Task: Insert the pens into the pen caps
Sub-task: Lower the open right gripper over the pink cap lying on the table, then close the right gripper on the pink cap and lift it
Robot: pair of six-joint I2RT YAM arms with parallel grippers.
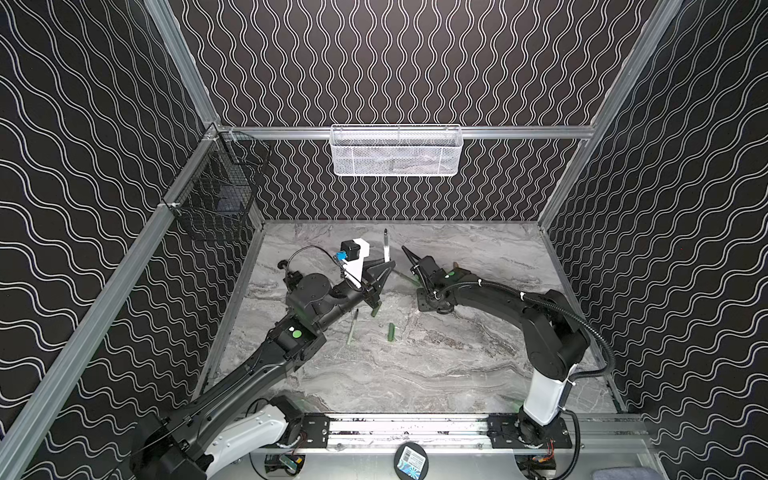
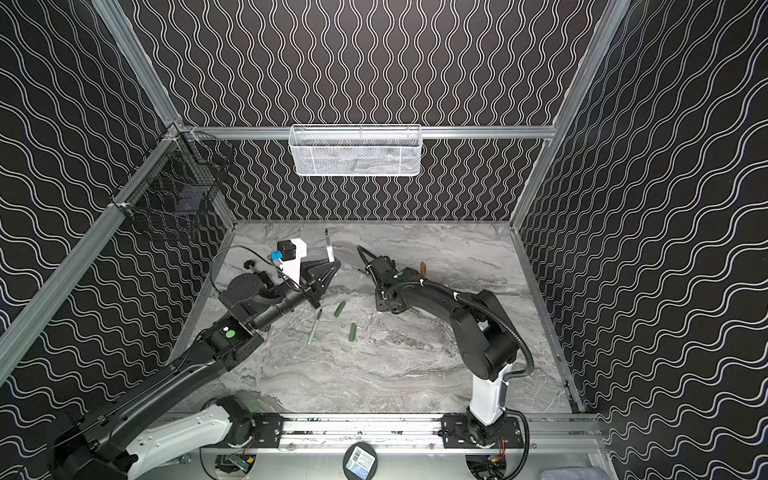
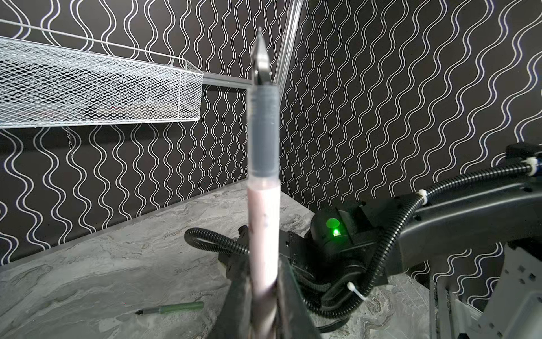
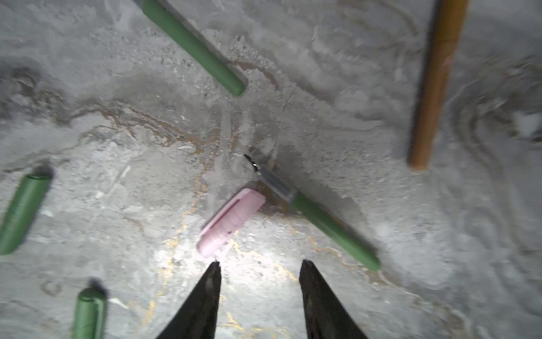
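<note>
Pink-white pen (image 3: 263, 217) stands upright, dark nib uppermost. It is clenched low on its barrel between the fingers (image 3: 289, 296) of the left gripper (image 1: 387, 265), raised above the marble table (image 1: 415, 374). Nearer the front, in both top views, a pale green pen (image 1: 352, 328), one dark green cap (image 1: 376, 311) and a second dark green cap (image 1: 391, 332) lie loose and apart. Further right, the right gripper (image 4: 260, 262) hangs low over the table, jaws partly spread and grasping nothing. One fingertip (image 4: 214, 274) is just beside the end of the pink cap (image 4: 231, 220); whether they touch cannot be told. A green pen (image 4: 331, 229) lies by that cap's far end, and a tan pen (image 4: 434, 88) lies well apart.
</note>
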